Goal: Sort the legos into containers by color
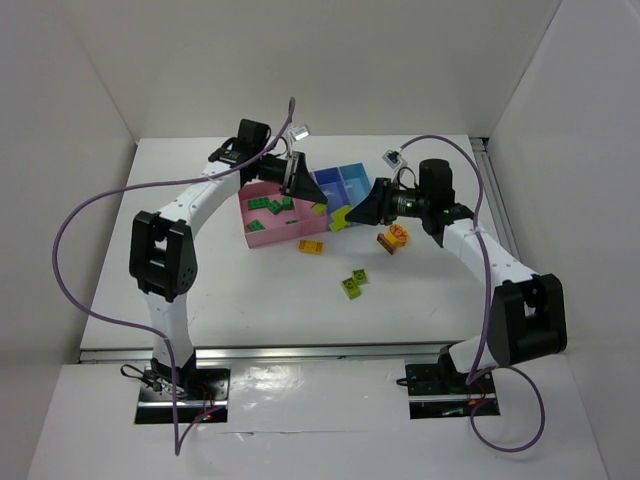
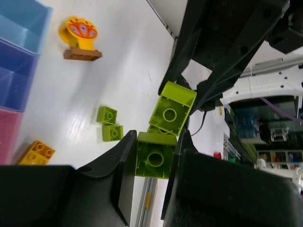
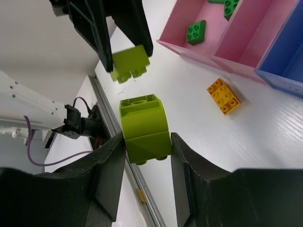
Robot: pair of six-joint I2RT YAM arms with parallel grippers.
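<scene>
1. Lime-green plastic is held in both tools. The left tool (image 2: pixel 156 142) is clenched on the first lime-green brick (image 2: pixel 155 161). The right tool (image 3: pixel 146 142) is clenched on the second lime-green brick (image 3: pixel 142 124).
2. Both bricks hang above the tabletop (image 1: pixel 260 310), near each other but apart. They are just beside the pink bin (image 1: pixel 272 236), which stands with its row toward the middle of the far edge.
3. Dark green bricks (image 1: pixel 272 205) lie in the pink bin. The violet-blue bin (image 1: pixel 328 184) and the light blue bin (image 1: pixel 356 178) adjoin it further along the row.
4. Loose between the bins and the near edge of the tabletop are:
   - an orange-yellow brick (image 1: pixel 311 246);
   - two small lime-green bricks (image 1: pixel 352 283);
   - a brown-orange piece (image 1: pixel 393 237).
5. Step in hand (judgement): carrying lime-green pieces to a bin. Sorting is partly done.
6. Next move (judgement): bring the left tool over the pink bin's right compartment, then release its brick; the right tool keeps its hold. The tools are close together, so move one arm at a time.
</scene>
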